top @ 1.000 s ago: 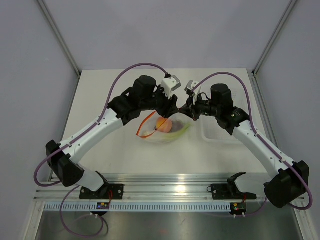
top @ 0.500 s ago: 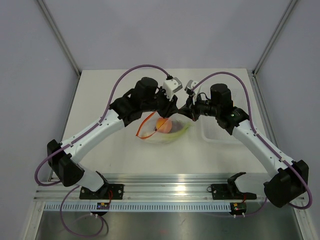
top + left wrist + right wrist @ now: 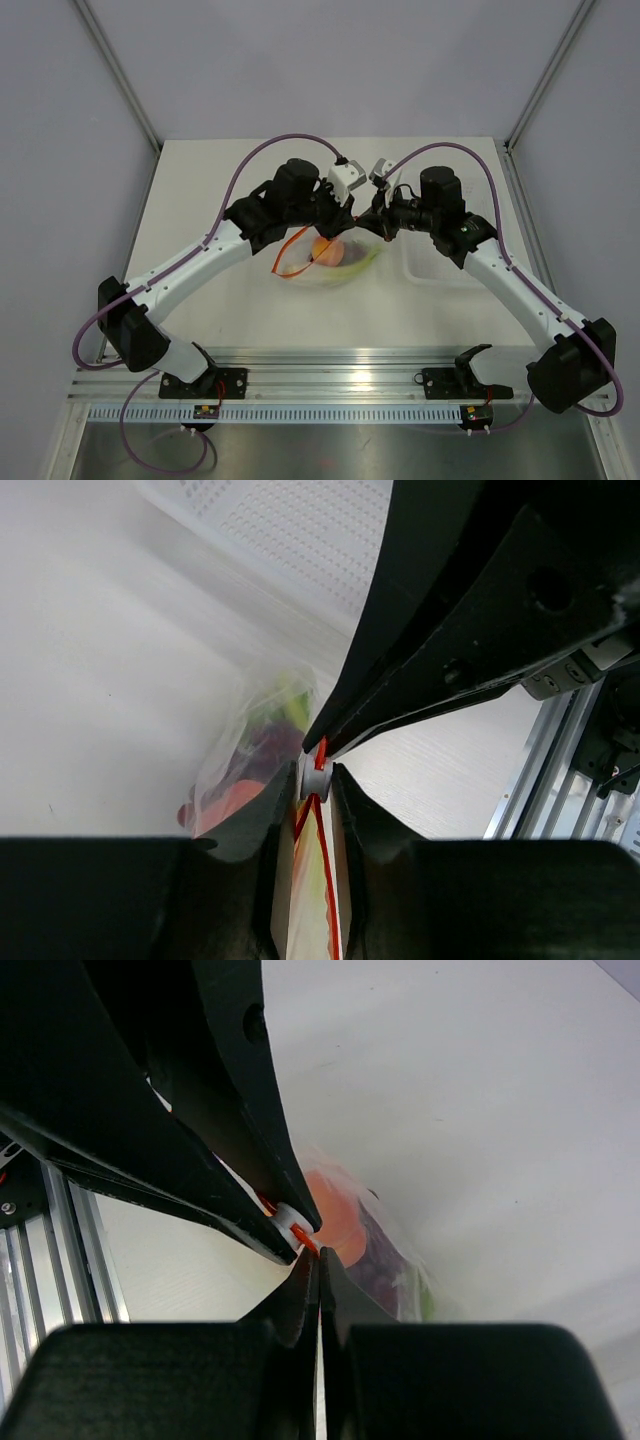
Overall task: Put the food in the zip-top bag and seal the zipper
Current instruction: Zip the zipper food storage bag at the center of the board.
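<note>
The clear zip-top bag [image 3: 322,268] lies mid-table with the orange-pink peach [image 3: 327,250], dark grapes and a pale-green stalk [image 3: 366,261] inside. Its orange-red zipper [image 3: 290,256] curves along the left side. My left gripper [image 3: 351,222] is shut on the zipper's white slider [image 3: 316,778], with the strip [image 3: 324,860] running between its jaws. My right gripper [image 3: 372,226] is shut on the bag's zipper edge [image 3: 310,1245], tip to tip with the left fingers [image 3: 230,1130]. The right wrist view shows the peach [image 3: 337,1215] and grapes [image 3: 378,1265] through the plastic.
A rigid clear tray [image 3: 440,266] stands just right of the bag, under the right arm; it also shows in the left wrist view [image 3: 290,540]. The aluminium rail [image 3: 340,365] runs along the near table edge.
The left arm has shifted slightly, its fingers staying next to the right gripper. The right arm and the bag have barely moved.
</note>
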